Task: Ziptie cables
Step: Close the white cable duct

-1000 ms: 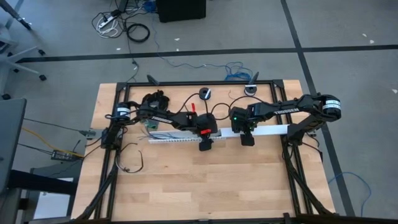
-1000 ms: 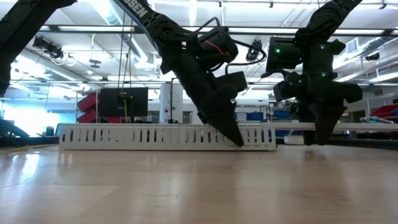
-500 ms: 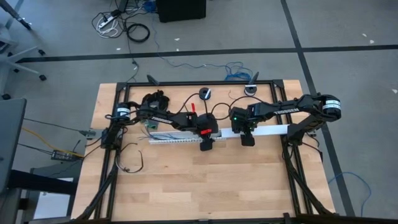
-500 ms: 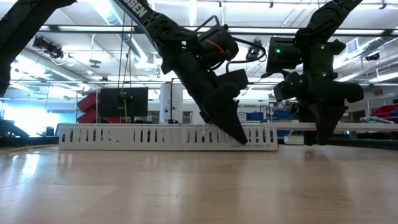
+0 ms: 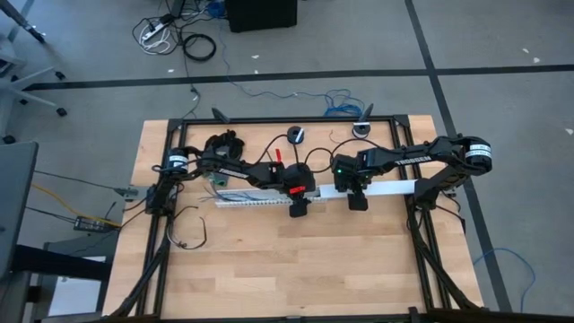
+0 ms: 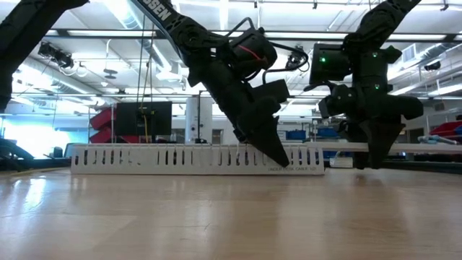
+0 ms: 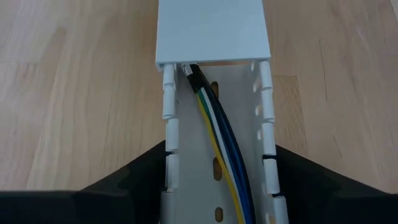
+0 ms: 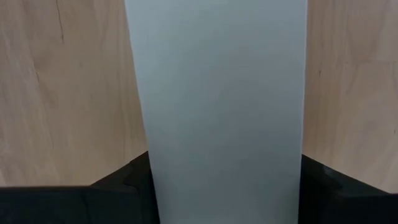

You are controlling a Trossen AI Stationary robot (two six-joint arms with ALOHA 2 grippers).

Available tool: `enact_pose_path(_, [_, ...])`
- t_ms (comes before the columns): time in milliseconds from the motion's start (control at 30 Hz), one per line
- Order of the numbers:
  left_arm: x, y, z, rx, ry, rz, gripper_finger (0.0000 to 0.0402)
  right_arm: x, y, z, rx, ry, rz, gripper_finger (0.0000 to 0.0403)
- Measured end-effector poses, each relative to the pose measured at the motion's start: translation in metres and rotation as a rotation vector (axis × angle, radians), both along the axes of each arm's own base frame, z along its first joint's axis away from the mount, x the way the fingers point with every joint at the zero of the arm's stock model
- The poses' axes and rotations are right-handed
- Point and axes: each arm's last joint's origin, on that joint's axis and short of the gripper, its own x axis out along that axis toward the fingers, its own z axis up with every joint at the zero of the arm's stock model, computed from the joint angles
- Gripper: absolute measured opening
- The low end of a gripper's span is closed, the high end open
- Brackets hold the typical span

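On the wooden table (image 7: 74,93), plain-coloured cables (image 7: 217,134) run along the slotted duct (image 7: 214,186).

We see a white slotted duct (image 7: 214,155) with a plain white cover (image 8: 217,112) on a pale wood-grain bench (image 5: 296,260). Inside the duct run cables (image 7: 217,143) in black, blue, white, green and yellow. Both arms are black.

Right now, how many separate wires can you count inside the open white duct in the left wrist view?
About 5 wires lie side by side in the open duct, running under its solid cover: black, green, white, yellow, blue. More may be hidden beneath.
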Motion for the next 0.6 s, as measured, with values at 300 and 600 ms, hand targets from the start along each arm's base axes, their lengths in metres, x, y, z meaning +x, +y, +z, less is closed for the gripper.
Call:
enact_pose_path(300, [0.0004,-0.0010,0.0003,0.016,-0.003,-0.010,0.0234,-0.0004,-0.0001,0.0000,0.006,0.002,0.003,0.0229])
enact_pose_path(600, [0.0010,-0.0023,0.0008,0.021,-0.010,-0.009,0.0234,-0.0007,-0.0014,-0.0001,0.006,0.002,0.002,0.0229])
